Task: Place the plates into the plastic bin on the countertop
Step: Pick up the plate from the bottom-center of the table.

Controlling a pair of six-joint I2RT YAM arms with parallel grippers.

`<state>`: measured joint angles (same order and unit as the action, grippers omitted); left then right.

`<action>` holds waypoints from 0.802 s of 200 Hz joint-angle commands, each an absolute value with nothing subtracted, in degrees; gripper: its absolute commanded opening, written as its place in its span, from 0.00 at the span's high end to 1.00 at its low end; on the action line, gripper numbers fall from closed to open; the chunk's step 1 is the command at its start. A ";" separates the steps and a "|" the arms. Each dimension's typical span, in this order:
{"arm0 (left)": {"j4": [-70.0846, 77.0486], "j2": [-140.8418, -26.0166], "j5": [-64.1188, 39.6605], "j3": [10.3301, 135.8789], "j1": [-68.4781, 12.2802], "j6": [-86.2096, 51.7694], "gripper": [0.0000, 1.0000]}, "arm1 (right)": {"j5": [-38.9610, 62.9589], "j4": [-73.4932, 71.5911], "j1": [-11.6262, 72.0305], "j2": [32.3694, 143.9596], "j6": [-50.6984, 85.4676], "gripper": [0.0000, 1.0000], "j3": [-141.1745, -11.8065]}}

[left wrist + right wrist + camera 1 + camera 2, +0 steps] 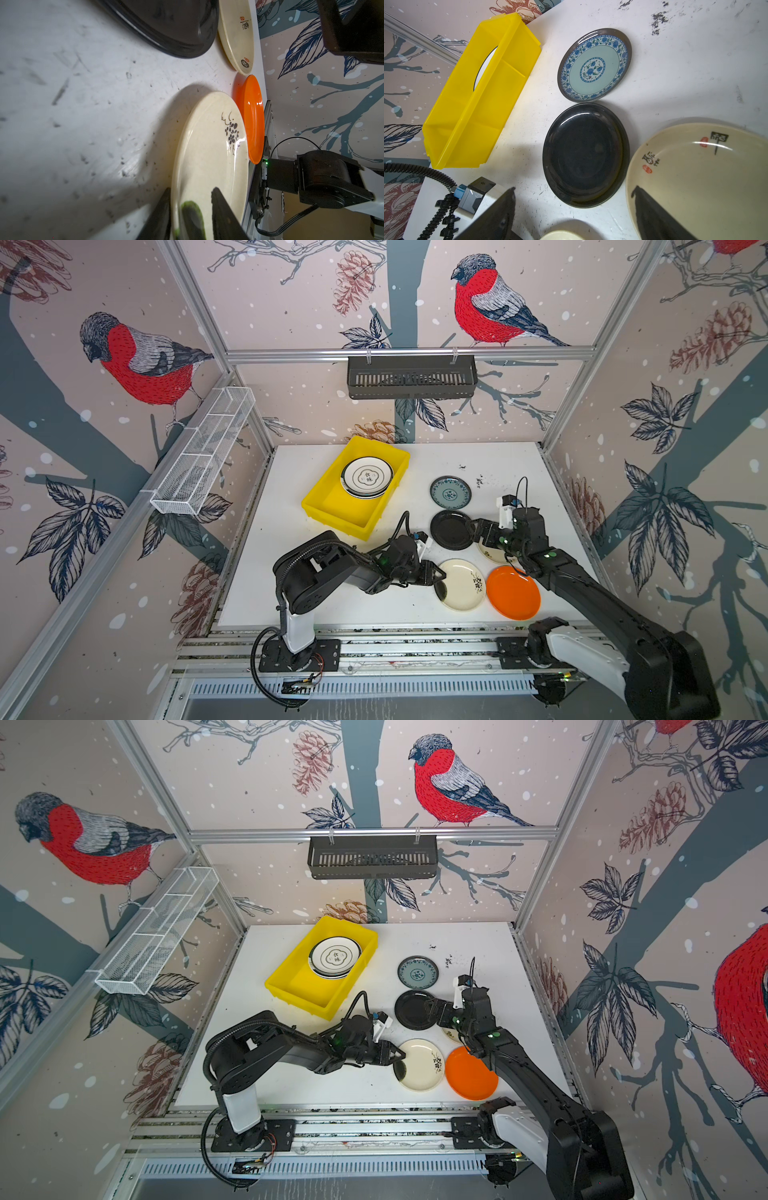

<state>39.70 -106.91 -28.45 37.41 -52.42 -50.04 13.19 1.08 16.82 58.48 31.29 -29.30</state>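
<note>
Left tool (pixel 439 577): it is standing narrow across the left rim of the cream floral plate (pixel 462 585), one finger low at the outer edge and the other over the inner face. I cannot tell whether the pads are pinching yet.
Right tool (pixel 475 531): it is hanging wide and empty at the right edge of the black plate (pixel 451 529), with one finger reaching over the cream lettered plate (pixel 695 176).
Plates outside: five are lying flat on the right half of the counter (pixel 291 572). The teal patterned plate (pixel 450 492) is lying farthest, with the black one just nearer. The floral plate and the orange plate (pixel 513 592) are lying nearest, side by side and perhaps touching.
Plastic bin (pixel 349 510): it is sitting far left, turned at an angle. A stack of white plates (pixel 366 477) is resting in its far end, and the near end is lying bare.
Handling: the plates are looking light, stiff and glossy, so probably slick. Each is lying flush on the counter, so the upturned rim is offering the only hold, with one finger slid beneath. A pinch at a single edge is likely letting the plate droop or slide out.
Hidden: the right arm is covering most of the lettered plate in both top views. The number of plates in the stack is not showing. The underside of the floral rim at the lower finger is staying out of sight.
</note>
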 commanded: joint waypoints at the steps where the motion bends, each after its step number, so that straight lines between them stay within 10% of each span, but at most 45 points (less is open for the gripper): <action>1: 35.91 -107.31 -28.04 37.60 -52.57 -49.66 0.68 | 12.95 1.05 16.79 58.38 31.11 0.11 -29.36; 160: 33.14 -107.40 -26.05 38.12 -52.56 -49.94 0.83 | 12.75 1.04 16.75 58.54 31.38 0.11 -29.18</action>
<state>37.93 -107.22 -27.79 37.95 -52.42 -49.93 13.19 1.10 16.75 58.67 31.31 -29.23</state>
